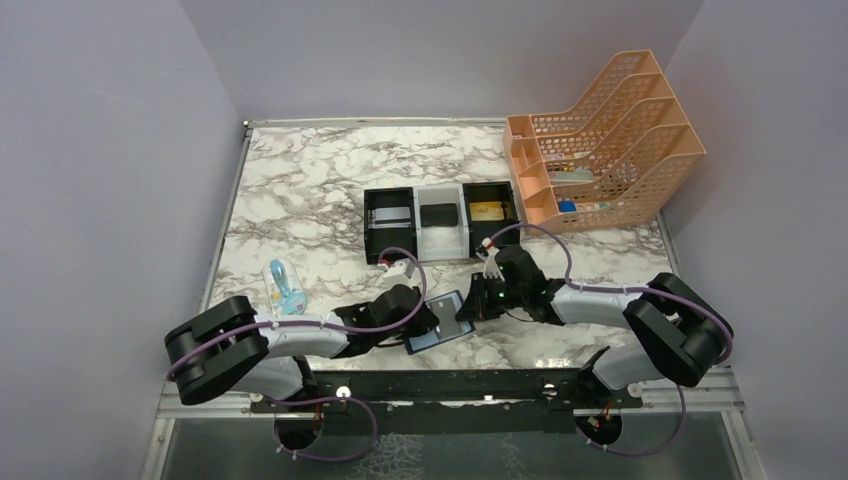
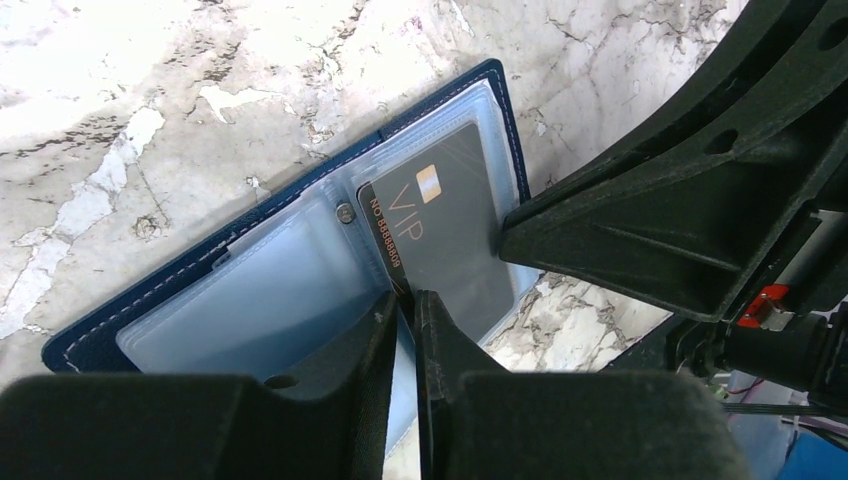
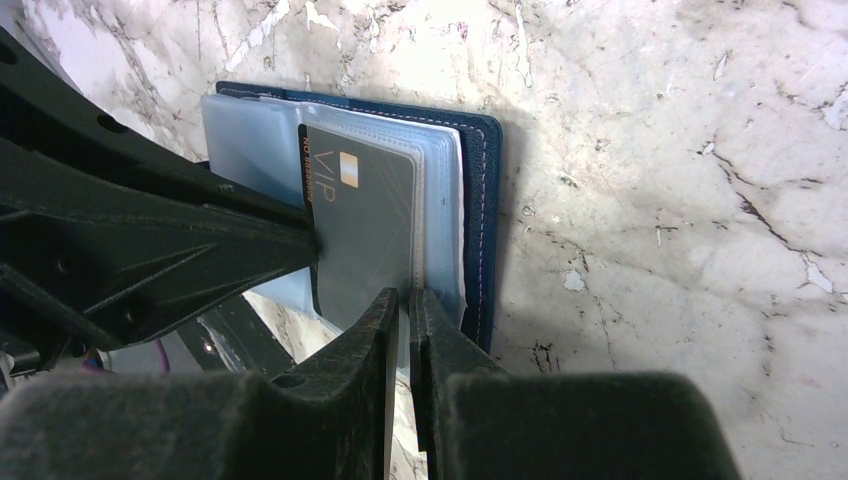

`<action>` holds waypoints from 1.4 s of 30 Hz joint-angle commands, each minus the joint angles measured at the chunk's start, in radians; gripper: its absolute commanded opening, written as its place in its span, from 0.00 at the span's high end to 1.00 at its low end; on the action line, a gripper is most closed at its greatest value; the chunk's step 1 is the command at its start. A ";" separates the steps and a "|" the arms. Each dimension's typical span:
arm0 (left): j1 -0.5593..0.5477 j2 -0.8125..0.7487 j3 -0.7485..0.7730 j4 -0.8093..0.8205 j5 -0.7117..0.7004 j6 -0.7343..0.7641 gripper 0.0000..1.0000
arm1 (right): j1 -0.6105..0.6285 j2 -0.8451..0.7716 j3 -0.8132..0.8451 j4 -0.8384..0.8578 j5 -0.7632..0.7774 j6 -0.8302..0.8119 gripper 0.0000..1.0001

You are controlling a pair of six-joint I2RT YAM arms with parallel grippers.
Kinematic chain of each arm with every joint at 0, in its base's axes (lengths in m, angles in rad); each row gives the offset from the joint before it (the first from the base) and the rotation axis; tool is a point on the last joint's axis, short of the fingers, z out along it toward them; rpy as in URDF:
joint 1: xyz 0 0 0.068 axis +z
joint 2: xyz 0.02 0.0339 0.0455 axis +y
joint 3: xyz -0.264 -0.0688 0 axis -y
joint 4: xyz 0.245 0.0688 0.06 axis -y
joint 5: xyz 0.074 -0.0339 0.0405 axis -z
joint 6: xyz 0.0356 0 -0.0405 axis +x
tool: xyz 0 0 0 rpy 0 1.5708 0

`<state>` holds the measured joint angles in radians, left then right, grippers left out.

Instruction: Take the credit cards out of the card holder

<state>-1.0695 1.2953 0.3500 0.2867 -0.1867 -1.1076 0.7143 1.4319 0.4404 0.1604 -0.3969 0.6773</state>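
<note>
Open holder (image 2: 260,290) lying flat on the marble table (image 1: 300,180), near its front edge, between the two hands. The cover is navy with pale stitching, and inside are pale blue-grey clear pockets. One pocket holds a dark grey card (image 2: 450,230) lettered "VIP", with a small gold-and-white mark and a row of orange figures along one edge. The facing pocket looks pale and bare.

Left hand (image 2: 405,305): closed to a thin slit, its tips at the card's lower corner. Whether they pinch the card cannot be told.

Right hand (image 3: 400,298): closed to a thin slit on the lower edge of the pocket sheets, beside the card. One finger (image 2: 600,240) touches the card's opposite edge.

From above, both hands cover only the ends of the holder. The wrist views cut off its near edge behind the fingers, and any cards in the stacked pockets beneath are hidden.

Behind stand three trays (image 1: 441,222), black, white and black. Their contents are too small to identify. A peach rack (image 1: 600,140) stands to their right.
</note>
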 commanded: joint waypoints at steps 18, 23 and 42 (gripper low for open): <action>-0.007 -0.103 -0.053 -0.061 -0.069 -0.038 1.00 | 0.001 0.030 -0.002 -0.069 0.080 -0.022 0.88; -0.007 -0.113 -0.056 -0.059 -0.065 -0.030 1.00 | 0.001 0.006 0.019 -0.074 0.048 -0.043 0.88; -0.007 -0.082 -0.042 -0.021 -0.048 -0.022 1.00 | 0.002 0.121 0.211 -0.167 -0.288 -0.250 0.71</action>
<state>-1.0695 1.2003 0.2966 0.2604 -0.2184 -1.1416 0.7136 1.4586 0.6422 -0.0017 -0.5659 0.4618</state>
